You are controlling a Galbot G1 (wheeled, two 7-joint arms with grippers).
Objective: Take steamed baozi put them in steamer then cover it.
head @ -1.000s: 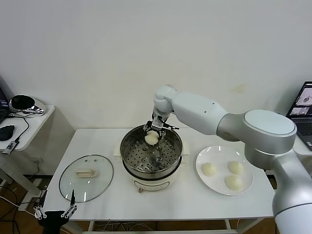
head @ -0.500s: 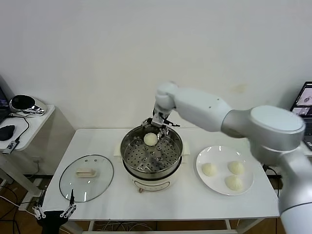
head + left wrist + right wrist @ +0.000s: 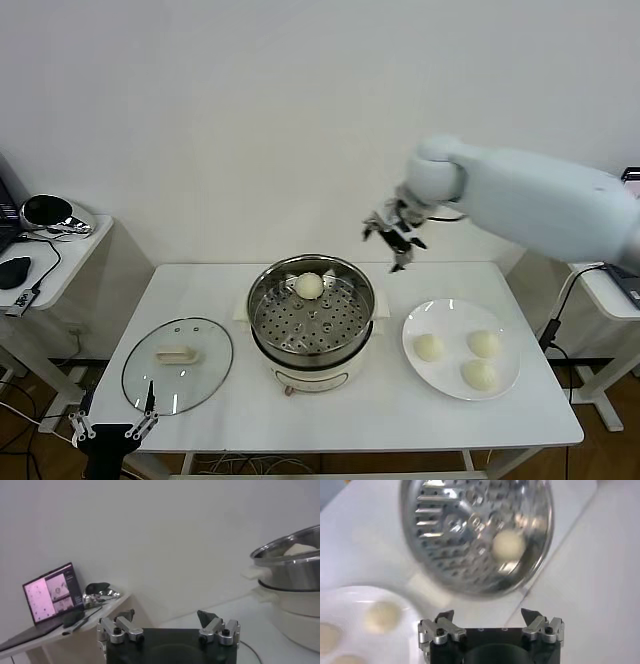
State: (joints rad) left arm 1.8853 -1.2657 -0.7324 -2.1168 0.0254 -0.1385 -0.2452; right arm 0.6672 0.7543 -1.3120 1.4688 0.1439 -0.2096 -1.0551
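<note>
Three baozi (image 3: pixel 463 357) wait on the white plate (image 3: pixel 415 364), below and to the right of our right gripper (image 3: pixel 396 236), whose fingers are released and empty; it is the nearer arm.

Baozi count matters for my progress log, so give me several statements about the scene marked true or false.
1. One baozi lies in the steamer. True.
2. The plate holds four buns. False: three.
3. The cover sits on the steamer. False: it lies on the table, on the robot's left of the steamer.
4. The right pincer is open and empty, above the table. True.
5. The left pincer grips the cover. False: it is open, near the table's front edge.
</note>
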